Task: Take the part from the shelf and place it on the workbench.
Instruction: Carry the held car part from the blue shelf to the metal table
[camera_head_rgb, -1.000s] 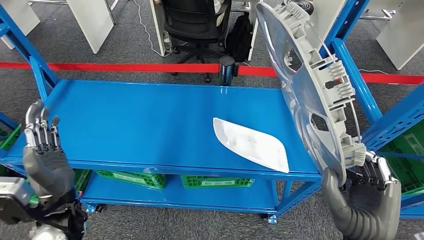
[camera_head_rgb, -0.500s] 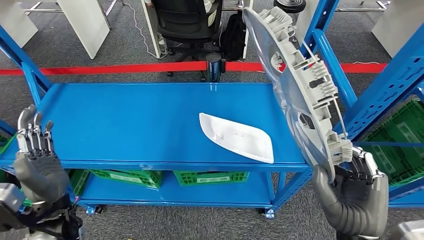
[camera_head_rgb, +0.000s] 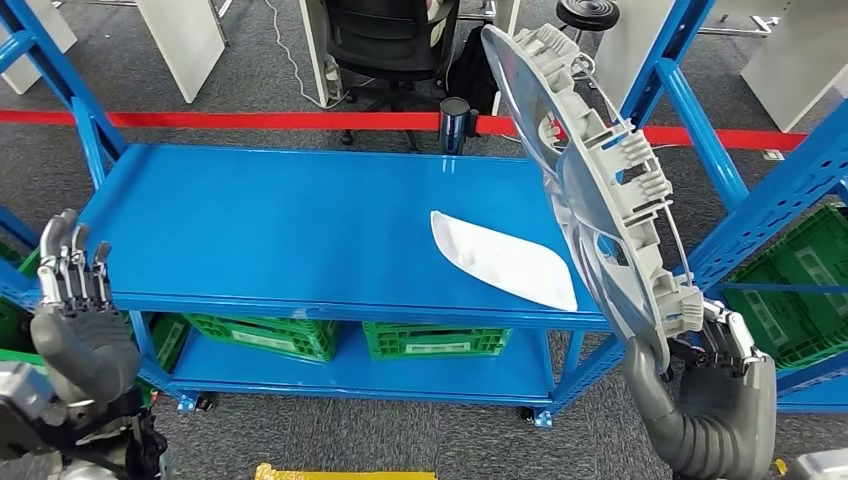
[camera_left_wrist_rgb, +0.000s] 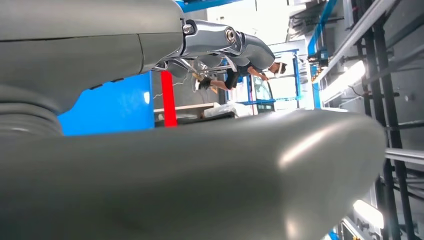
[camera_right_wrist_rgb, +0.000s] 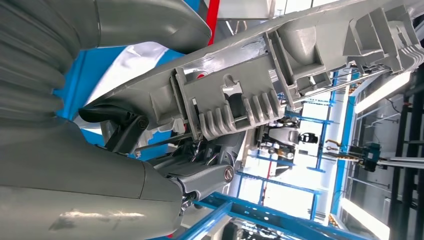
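The part is a large grey round plastic cover (camera_head_rgb: 600, 190) with ribbed clips along its rim, standing on edge above the right end of the blue shelf (camera_head_rgb: 270, 230). My right hand (camera_head_rgb: 715, 395) grips its lower rim from below, off the shelf's front right corner. In the right wrist view the cover's clipped rim (camera_right_wrist_rgb: 250, 95) runs across my right hand's fingers (camera_right_wrist_rgb: 200, 175). My left hand (camera_head_rgb: 75, 320) is raised at the shelf's front left corner, fingers upright and apart, holding nothing. In the left wrist view my left hand (camera_left_wrist_rgb: 200, 45) is seen from close behind.
A white curved panel (camera_head_rgb: 503, 262) lies on the shelf's right half. Green crates (camera_head_rgb: 345, 338) sit on the lower shelf level and another (camera_head_rgb: 800, 290) at the right. Blue uprights (camera_head_rgb: 700, 130) flank the cover. Red floor tape (camera_head_rgb: 250, 120), a black chair (camera_head_rgb: 390, 45) and a dark cylinder (camera_head_rgb: 455, 120) lie behind.
The whole picture has shifted, so the camera has moved. The cover stays in my right hand, and my left hand stays raised and empty.
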